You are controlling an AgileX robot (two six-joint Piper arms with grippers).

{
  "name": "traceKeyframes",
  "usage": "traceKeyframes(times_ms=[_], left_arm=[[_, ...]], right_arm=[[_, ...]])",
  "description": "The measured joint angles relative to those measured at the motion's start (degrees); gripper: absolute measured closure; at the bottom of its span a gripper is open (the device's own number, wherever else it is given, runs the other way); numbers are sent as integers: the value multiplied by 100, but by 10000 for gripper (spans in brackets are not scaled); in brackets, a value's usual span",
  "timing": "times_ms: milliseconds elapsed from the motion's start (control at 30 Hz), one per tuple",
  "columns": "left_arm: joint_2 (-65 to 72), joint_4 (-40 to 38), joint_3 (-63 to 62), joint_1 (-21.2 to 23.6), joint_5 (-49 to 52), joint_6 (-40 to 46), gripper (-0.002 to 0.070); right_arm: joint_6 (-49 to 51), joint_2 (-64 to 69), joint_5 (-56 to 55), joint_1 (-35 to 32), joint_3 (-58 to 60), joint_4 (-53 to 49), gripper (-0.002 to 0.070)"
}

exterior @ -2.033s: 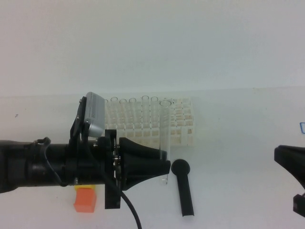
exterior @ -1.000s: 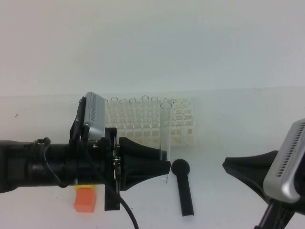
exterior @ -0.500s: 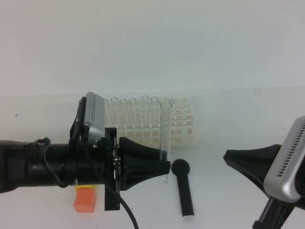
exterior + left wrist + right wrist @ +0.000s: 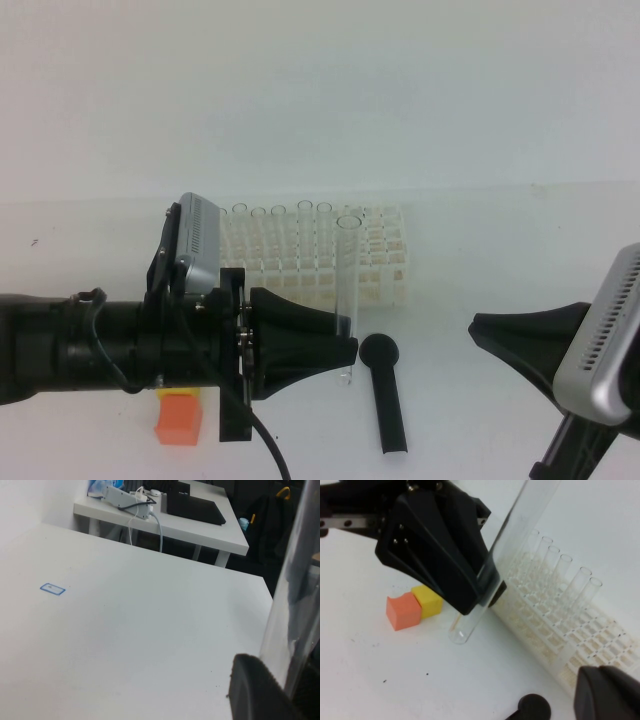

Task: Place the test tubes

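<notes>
I've got the left gripper [image 4: 349, 347] clamped on a clear tube [image 4: 347, 270]. The tube is upright, rim well above the fingers and round end just below them. I can't tell if it touches the table [image 4: 500, 240]. The rack [image 4: 385, 268] is just beyond the fingertips, with racked tubes [image 4: 305, 212] standing in its far row. A black tool [image 4: 386, 395] lies just past the fingertips. The orange cube [image 4: 180, 417] and yellow cube [image 4: 427, 601] sit back behind the fingers, under the wrist. The right gripper [image 4: 490, 335] is well apart from the tube; I can't tell if it's open or closed.
</notes>
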Motion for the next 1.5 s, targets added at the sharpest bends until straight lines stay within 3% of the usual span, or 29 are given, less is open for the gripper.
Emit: traceKeyframes(times_ms=[33, 67, 100, 233, 333, 667, 833, 1067, 1333, 1500], left_arm=[[0, 0, 0, 0, 0, 0, 564], [0, 0, 0, 0, 0, 0, 676], [0, 0, 0, 0, 0, 0, 564], [0, 0, 0, 0, 0, -10, 564], [0, 0, 0, 0, 23, -10, 564], [0, 0, 0, 0, 21, -10, 564], [0, 0, 0, 0, 21, -10, 564], [0, 0, 0, 0, 21, -10, 564], [0, 0, 0, 0, 32, -10, 564], [0, 0, 0, 0, 32, -20, 564]], right_arm=[[0, 0, 0, 0, 0, 0, 678], [0, 0, -11, 0, 0, 15, 678], [0, 0, -11, 0, 0, 60, 678], [0, -11, -11, 0, 0, 473, 678], [-306, -19, -22, 0, 0, 1444, 678], [-6210, -19, 223, 0, 0, 5683, 678], [-7704, -19, 450, 0, 0, 6711, 678], [-7718, -19, 1442, 0, -149, 6785, 678], [-7125, 181, 1489, 0, -388, 6785, 678], [-5410, 292, 612, 0, -399, 5615, 678]])
